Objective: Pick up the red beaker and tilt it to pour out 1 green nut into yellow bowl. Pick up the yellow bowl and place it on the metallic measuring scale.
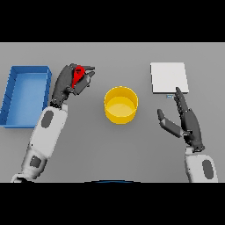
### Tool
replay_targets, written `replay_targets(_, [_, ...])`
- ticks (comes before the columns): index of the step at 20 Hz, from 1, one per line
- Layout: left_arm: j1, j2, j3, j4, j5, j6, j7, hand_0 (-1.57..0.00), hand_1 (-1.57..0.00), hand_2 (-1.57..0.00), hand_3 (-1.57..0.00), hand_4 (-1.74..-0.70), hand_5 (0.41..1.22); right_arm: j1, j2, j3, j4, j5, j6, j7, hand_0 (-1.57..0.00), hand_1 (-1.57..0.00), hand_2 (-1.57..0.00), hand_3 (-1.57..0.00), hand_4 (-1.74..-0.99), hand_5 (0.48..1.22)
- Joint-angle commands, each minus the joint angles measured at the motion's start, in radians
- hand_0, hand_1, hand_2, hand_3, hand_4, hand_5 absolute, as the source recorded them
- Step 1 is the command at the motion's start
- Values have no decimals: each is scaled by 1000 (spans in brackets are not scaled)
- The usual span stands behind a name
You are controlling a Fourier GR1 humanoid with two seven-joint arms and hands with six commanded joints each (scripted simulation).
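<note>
My left hand (70, 81) is curled round the red beaker (78, 74), holding it above the table to the left of the yellow bowl (121, 104). Only a small part of the beaker shows between the fingers, and no green nut can be seen. The bowl stands upright at the middle of the table and looks empty. The metallic measuring scale (169, 77), a pale square plate, lies at the back right. My right hand (186, 121) hovers open with straight fingers just in front of the scale, to the right of the bowl.
A blue bin (25, 94) with raised walls sits at the far left edge, close beside my left arm.
</note>
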Motion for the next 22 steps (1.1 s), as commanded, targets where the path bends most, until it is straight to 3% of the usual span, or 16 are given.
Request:
replay_targets(1, [-9, 7, -7, 5, -6, -2, 7, -1565, -1565, -1565, -1560, -1616, 1151, 4, 10, 13, -9, 7, -1, -5, 1, 1, 1, 1, -1277, 677])
replay_targets(3, [-25, 33, -31, -2, -20, -15, 19, -1566, -1566, -1566, -1562, -1641, 1131, -7, 11, 9, -8, 5, -5, 16, 1, 1, 1, 1, -1274, 683])
replay_targets(4, [-40, 48, -55, 5, -44, -21, 25, -1567, -1567, -1567, -1564, -1661, 1126, 8, 9, 8, -14, 3, -2, 0, 1, 1, 1, 1, -1273, 686])
replay_targets(9, [-142, 137, -235, 30, -235, -82, 115, -1570, -1570, -1570, -1569, -1715, 1136, 3, 14, 13, -11, 11, -8, 15, 1, 1, 1, 1, -1280, 690])
replay_targets(11, [-205, 157, -301, 71, -297, -130, 155, -1570, -1570, -1570, -1570, -1724, 1160, 1, 15, 18, -15, 19, -10, 10, 1, 1, 1, 1, -1287, 694])
replay_targets(15, [-283, 197, -428, 105, -380, -250, 160, -1571, -1571, -1571, -1570, -1734, 1196, 21, 5, 17, -32, 18, -4, 5, 1, 1, 1, 1, -1290, 694])
replay_targets(18, [-351, 218, -505, 139, -421, -350, 159, -1571, -1571, -1571, -1571, -1606, 1208, 15, 20, 7, -14, -1, -6, 27, 1, 1, 1, 1, -1284, 678])
replay_targets(22, [-453, 229, -607, 202, -484, -455, 172, -1571, -1571, -1571, -1328, -1675, 1216, -5, 36, -5, -1, -33, -2, 35, 1, 1, 1, 1, -1283, 644])
